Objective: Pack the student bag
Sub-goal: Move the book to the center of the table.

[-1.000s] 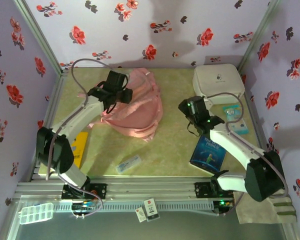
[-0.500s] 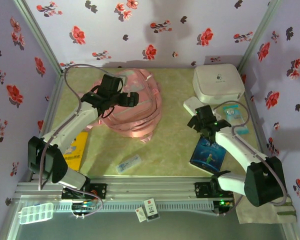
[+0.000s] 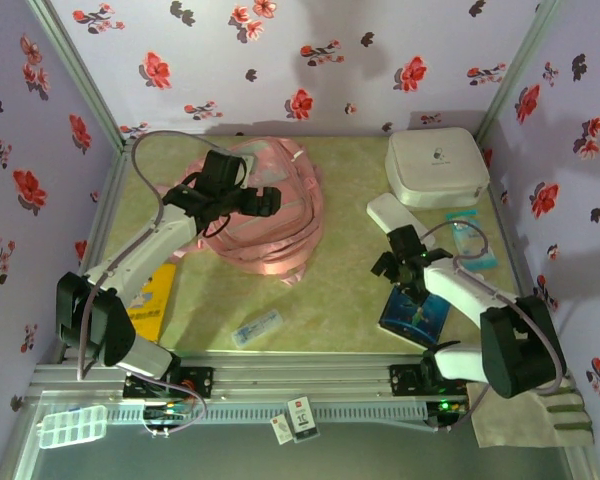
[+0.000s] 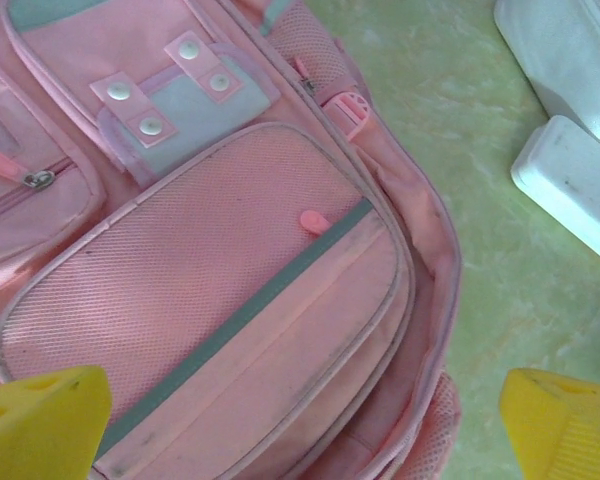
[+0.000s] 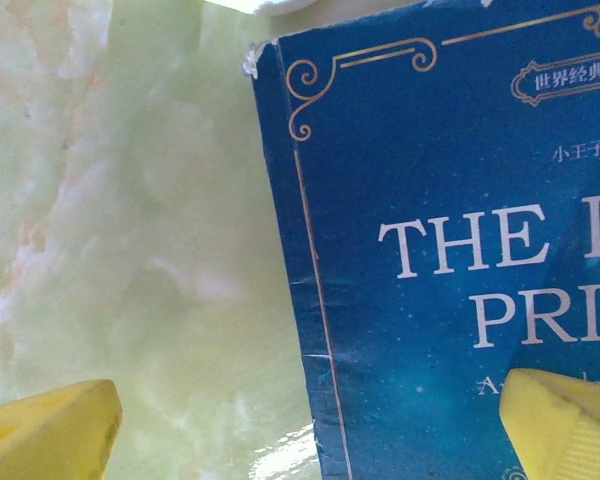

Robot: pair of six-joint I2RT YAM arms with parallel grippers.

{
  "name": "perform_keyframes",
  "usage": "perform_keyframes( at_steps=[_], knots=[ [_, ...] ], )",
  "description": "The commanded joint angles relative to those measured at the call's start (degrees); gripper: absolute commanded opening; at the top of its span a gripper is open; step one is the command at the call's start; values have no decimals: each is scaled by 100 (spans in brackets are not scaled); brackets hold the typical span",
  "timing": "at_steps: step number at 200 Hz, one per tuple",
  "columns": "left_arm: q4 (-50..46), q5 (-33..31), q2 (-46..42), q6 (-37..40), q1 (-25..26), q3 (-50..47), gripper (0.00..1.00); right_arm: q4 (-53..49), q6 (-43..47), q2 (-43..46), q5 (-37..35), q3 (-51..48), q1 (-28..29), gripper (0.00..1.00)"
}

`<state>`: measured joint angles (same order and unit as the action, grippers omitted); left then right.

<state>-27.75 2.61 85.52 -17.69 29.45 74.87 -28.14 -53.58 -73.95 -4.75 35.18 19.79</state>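
Note:
The student bag (image 3: 280, 225) is a soft pink backpack lying at the back left of the table; the left wrist view shows its mesh front pocket (image 4: 200, 290) and snap pocket face up. My left gripper (image 3: 262, 200) hovers open over it, with yellow fingertips (image 4: 40, 420) on either side of the bag's edge and nothing between them (image 4: 300, 440). My right gripper (image 3: 404, 278) hangs open low over the far edge of a blue book (image 3: 416, 312). One finger (image 5: 45, 430) is over bare table and the other over the cover (image 5: 450, 250), straddling the spine (image 5: 305, 435).
A white rounded hard case (image 3: 435, 165) sits at the back right with a flat white box (image 3: 390, 212) in front of it. A teal packet (image 3: 470, 240) lies right of the arm. A yellow book (image 3: 152, 295) and a small white tube (image 3: 257, 328) lie near the front.
Both grippers have opened. The right arm has swung back toward the near edge, over the blue book. The bag looks fuller, and the left gripper has shifted slightly toward the near edge over it.

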Motion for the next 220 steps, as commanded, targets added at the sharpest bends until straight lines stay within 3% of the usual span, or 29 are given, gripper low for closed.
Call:
perform_keyframes(
  at_steps=[1, 48, 80, 98, 159, 190, 220],
  knots=[
    [134, 366, 53, -24, -45, -9, 100, 744, -421, -361, 1064, -126, 136, 98],
    [4, 617, 335, -75, 118, 197, 100, 1574, -689, -916, 1889, 153, 726, 96],
    [-11, 707, 660, -312, 388, 384, 100, 2544, -713, -1261, 2410, 369, 807, 93],
    [-26, 732, 834, -547, 569, 537, 100, 2480, -473, -1164, 2442, 673, 800, 92],
    [524, 799, 1234, -2082, 1374, 577, 100, -136, 899, 228, 412, 1082, 466, 86],
    [567, 1022, 1660, -2344, 1817, 766, 98, -511, 1053, 385, 146, 835, 195, 82],
    [223, 718, 2199, -2502, 2182, 1062, 100, -451, 1169, 402, 169, 609, 64, 77]
  ],
)
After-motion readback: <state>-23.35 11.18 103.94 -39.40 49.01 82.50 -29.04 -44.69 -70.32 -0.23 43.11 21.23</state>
